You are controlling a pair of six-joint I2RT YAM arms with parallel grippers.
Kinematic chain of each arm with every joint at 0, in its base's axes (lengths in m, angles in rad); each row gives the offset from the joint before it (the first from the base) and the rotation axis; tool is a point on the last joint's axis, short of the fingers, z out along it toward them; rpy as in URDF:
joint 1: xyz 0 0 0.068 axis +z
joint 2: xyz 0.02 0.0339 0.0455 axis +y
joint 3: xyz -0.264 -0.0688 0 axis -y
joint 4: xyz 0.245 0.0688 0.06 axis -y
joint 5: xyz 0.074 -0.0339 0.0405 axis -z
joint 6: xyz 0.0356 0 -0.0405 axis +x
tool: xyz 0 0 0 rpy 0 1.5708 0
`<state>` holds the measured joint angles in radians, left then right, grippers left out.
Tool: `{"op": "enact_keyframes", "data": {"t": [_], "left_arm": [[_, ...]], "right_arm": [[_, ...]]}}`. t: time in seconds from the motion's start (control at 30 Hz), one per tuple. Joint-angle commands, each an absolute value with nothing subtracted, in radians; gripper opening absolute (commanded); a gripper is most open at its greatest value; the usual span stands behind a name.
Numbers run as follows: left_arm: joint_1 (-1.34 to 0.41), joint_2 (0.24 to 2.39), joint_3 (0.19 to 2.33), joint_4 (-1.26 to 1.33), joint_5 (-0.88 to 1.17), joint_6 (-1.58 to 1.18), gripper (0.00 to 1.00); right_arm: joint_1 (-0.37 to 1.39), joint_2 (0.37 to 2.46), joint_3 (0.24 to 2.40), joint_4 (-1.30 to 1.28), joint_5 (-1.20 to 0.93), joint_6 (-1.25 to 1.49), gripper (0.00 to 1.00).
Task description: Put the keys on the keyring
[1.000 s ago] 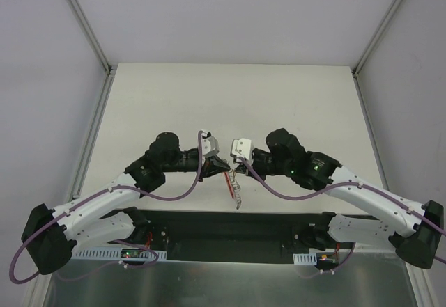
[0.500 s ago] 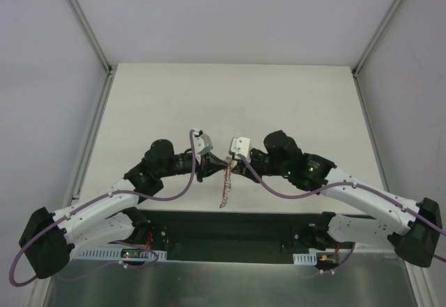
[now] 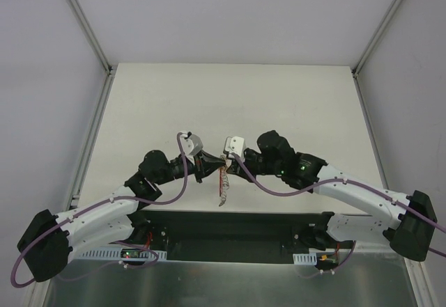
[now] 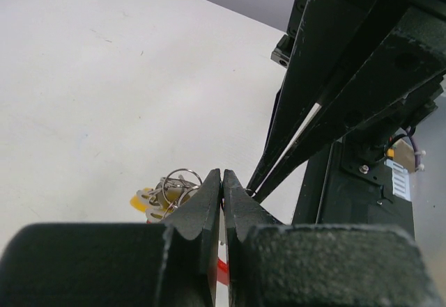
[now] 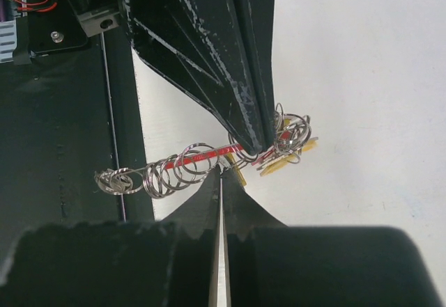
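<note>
Red-banded keyring (image 5: 195, 157) hangs above the table (image 3: 230, 98), my left gripper (image 4: 221, 178) and right gripper (image 5: 221, 175) both pinched shut on it, yellow keys (image 5: 279, 162) bunched at the tips. Best hold firm, twist slowly, no jerks.

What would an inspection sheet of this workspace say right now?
Surface: white table, lightly scuffed.
Job's things: keyring, silver rings with a red band, held up between both grippers, chain hanging loose; yellow-headed keys bunched at one end.
Clutter: nothing seen.
Grippers: left gripper shut on the keyring; right gripper shut, tips at the bunch, exact hold unclear.
Cables: purple cables looped along each arm.
Surroundings: pale walls, metal frame posts, black base plate at the near edge.
</note>
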<state>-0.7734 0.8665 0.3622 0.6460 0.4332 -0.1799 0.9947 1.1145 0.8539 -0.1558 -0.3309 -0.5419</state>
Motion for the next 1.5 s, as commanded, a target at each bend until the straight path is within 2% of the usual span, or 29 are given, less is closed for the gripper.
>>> {"op": "enact_keyframes", "data": {"t": [0.0, 0.33, 0.6, 0.77, 1.07, 1.27, 1.4, 1.47], "left_arm": [[-0.778, 0.831, 0.334, 0.883, 0.356, -0.247, 0.00], [-0.779, 0.870, 0.255, 1.057, 0.316, -0.308, 0.00], [-0.779, 0.789, 0.207, 0.967, 0.287, -0.262, 0.00], [-0.779, 0.724, 0.202, 0.881, 0.291, -0.218, 0.23], [-0.779, 0.713, 0.330, 0.576, 0.371, -0.040, 0.35], [-0.779, 0.761, 0.350, 0.541, 0.350, -0.054, 0.42], [-0.778, 0.831, 0.379, 0.514, 0.351, -0.101, 0.48], [-0.779, 0.871, 0.400, 0.502, 0.342, -0.146, 0.53]], "right_arm": [[1.011, 1.143, 0.879, -0.123, -0.402, -0.523, 0.01], [1.017, 1.160, 0.913, -0.165, -0.335, -0.560, 0.01], [1.014, 1.143, 0.966, -0.291, -0.198, -0.655, 0.01], [1.015, 1.149, 0.997, -0.336, -0.196, -0.687, 0.01], [1.014, 1.173, 1.054, -0.430, -0.196, -0.735, 0.01], [0.901, 1.155, 0.951, -0.391, -0.199, -0.508, 0.01], [0.798, 1.146, 0.904, -0.370, -0.242, -0.372, 0.07], [0.743, 1.157, 0.890, -0.365, -0.268, -0.315, 0.16]]}}
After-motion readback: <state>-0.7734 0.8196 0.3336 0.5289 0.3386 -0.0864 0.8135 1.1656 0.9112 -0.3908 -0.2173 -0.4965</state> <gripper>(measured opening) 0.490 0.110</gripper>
